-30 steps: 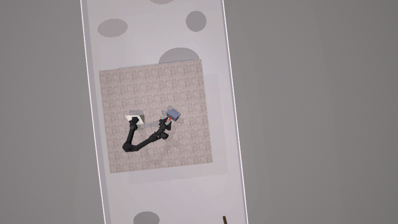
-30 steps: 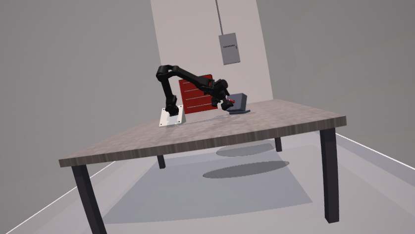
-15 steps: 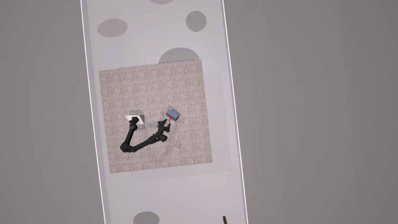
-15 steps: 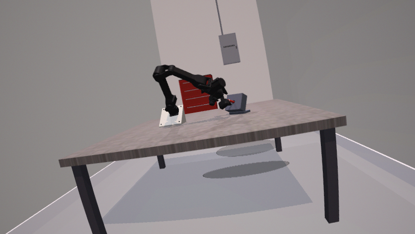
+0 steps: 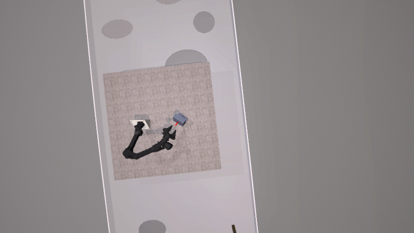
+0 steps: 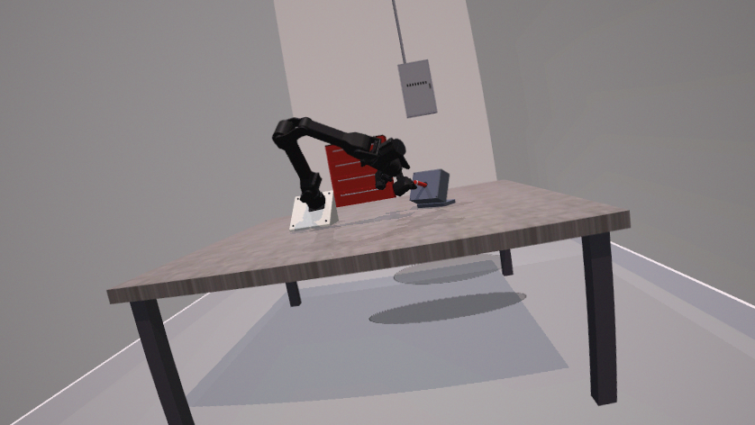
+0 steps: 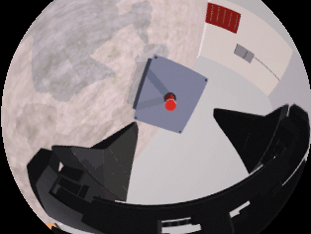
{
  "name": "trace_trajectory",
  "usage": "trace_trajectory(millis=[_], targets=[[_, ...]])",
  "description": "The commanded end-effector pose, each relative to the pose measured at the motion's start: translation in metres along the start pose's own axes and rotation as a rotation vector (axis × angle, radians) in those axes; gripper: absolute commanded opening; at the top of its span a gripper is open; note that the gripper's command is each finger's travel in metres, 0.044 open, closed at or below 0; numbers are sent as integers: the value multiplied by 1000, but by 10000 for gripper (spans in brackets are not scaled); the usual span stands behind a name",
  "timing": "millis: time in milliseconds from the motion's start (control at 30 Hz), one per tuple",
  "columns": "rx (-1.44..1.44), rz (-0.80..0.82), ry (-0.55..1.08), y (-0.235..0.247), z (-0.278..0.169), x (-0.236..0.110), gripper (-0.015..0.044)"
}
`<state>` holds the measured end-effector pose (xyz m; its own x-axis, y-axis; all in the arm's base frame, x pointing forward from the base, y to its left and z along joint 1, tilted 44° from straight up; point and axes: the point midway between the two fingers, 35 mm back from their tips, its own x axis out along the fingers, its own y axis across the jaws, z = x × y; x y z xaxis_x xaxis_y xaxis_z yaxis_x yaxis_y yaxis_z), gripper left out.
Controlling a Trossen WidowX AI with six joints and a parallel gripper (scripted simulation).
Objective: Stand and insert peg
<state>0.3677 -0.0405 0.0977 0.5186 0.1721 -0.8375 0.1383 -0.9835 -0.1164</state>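
Observation:
The red peg (image 5: 176,123) (image 6: 421,184) (image 7: 170,103) sticks out of the hole in the face of the grey-blue sloped panel (image 5: 180,118) (image 6: 434,185) (image 7: 187,87). In the wrist view I see it end-on as a red dot in the middle of the panel. My gripper (image 5: 170,131) (image 6: 399,184) (image 7: 176,118) is open and empty. It sits a short way back from the peg, on the peg's line, and its fingers stand apart on either side without touching the peg.
The arm's white base (image 5: 135,123) (image 6: 313,216) stands on the wooden table (image 5: 162,95) (image 6: 475,221). A red slatted panel (image 6: 350,179) stands behind the arm. A grey box (image 6: 417,86) hangs on the back wall.

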Motion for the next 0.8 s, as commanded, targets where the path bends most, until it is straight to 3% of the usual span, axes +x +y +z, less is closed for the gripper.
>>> trace_trajectory(millis=[0, 767], targets=[[-4, -3, 3, 0, -1, -9, 440], [-1, -1, 2, 1, 0, -45, 440]])
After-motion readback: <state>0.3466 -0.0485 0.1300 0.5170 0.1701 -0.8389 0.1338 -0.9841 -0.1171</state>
